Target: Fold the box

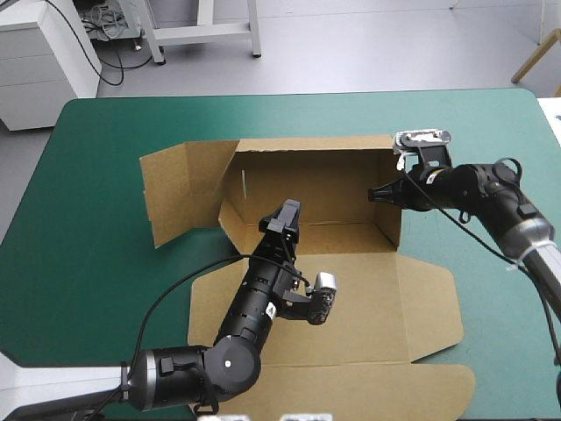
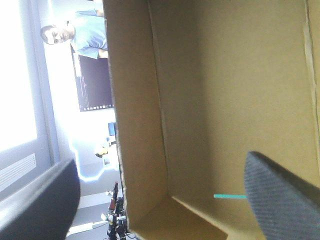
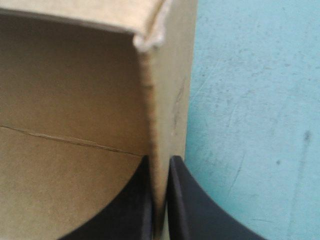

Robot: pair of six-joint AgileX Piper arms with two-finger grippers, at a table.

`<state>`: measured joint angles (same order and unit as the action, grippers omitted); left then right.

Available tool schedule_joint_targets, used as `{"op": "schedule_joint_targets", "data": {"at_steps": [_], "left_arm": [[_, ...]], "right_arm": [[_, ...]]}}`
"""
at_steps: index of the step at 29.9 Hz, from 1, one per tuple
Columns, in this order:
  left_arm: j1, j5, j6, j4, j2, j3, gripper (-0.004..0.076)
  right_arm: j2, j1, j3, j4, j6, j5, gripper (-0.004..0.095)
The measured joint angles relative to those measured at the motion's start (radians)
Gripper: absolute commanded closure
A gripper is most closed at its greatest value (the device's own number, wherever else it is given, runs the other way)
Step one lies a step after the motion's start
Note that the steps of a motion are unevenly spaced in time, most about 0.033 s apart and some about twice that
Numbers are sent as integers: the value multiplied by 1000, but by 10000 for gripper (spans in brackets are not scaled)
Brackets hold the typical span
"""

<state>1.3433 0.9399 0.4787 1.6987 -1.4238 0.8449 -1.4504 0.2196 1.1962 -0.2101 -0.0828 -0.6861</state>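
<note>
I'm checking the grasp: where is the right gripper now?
In the high view the right gripper is at the right wall of the box, near its far corner; its jaws pinch that wall, one inside, one outside.

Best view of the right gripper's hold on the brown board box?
Right wrist view: right gripper clamps the brown box's wall, a finger each side. High view shows it distantly; left wrist, not at all.

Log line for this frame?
box: back wall up, lid flat | right gripper: shut on right wall | left gripper: open, over box floor
</note>
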Motion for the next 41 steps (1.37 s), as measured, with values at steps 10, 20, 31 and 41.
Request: {"op": "schedule_joint_targets", "data": {"at_steps": [10,20,31,41], "left_arm": [[3,9,-3,-3,0,0,640],[-130,-54,-376,-509,0,254,710],[-815,238,-916,-1543,2,863,710],[-1584,261,-881,-2086,7,761,710]], "right_arm": [[-170,0,225,55,43,-136,926],[-184,0,244,61,44,-156,926],[-184,0,244,62,48,-170,926],[-184,0,244,61,51,-176,926]]}}
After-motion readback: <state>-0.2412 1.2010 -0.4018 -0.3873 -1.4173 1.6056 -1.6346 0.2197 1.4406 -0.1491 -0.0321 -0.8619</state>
